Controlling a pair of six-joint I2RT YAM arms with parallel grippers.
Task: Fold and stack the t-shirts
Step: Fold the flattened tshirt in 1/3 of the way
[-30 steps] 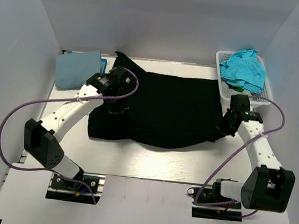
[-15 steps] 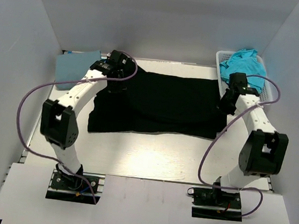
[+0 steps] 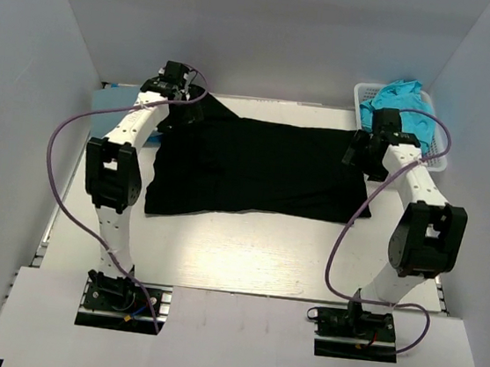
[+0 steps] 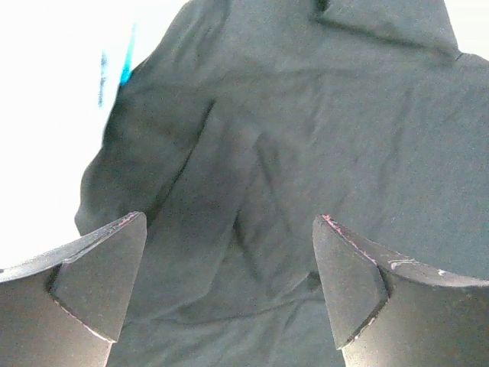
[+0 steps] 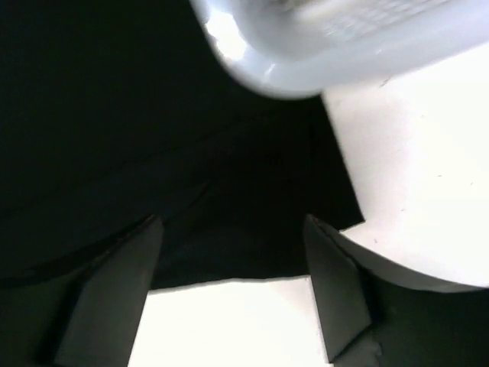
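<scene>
— So, how do the jaws stand?

— Both pairs are spread wide with nothing between them. The left gripper (image 4: pixel 229 222) hangs over the black t-shirt (image 4: pixel 306 115), whose rumpled cloth lies beneath and ahead of its fingers. Whether the tips brush the cloth cannot be told.

— And the other one?

— The right gripper (image 5: pixel 233 222) is also empty. The shirt's corner lies under it and the white basket (image 5: pixel 306 61) is just beyond its fingertips. Bare table (image 5: pixel 412 153) shows to its right.

— What has changed in the last second?

— A second ago both grippers were closed over opposite sides of the shirt, nearer the arm bases. Since then the arms have reached toward the back wall and let go. The shirt now lies flatter, and its near edge has drawn back from the bases.

— Where are the other shirts?

— The turquoise t-shirt (image 3: pixel 405 100) sits in the basket beside the right gripper, and a light blue t-shirt (image 3: pixel 118 96) lies just left of the left gripper.
</scene>
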